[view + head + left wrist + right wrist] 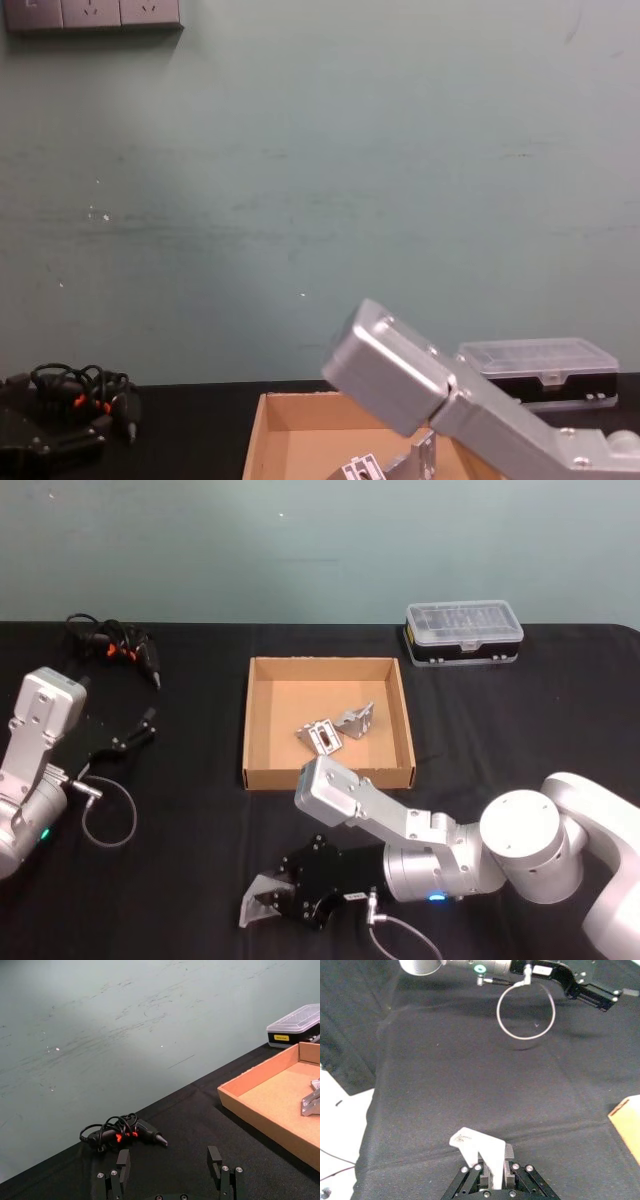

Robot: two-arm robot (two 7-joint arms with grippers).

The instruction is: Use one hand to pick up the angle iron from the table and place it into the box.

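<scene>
A small black case with a clear lid [463, 633] sits far right, close under the pale green wall [320, 540]. Well apart, far left, lies a black tool with orange marks [135, 655], its dark cord [85, 628] bunched in a tangle beside it. Wall sockets [92, 13] sit high up on the wall.

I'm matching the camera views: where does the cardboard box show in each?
Head view: the box at centre.
Left wrist view: its corner, before the black case.
Right wrist view: a tan corner at the edge.
Chest view: low, behind the right arm.
Shared landmark: the black case behind it.
</scene>
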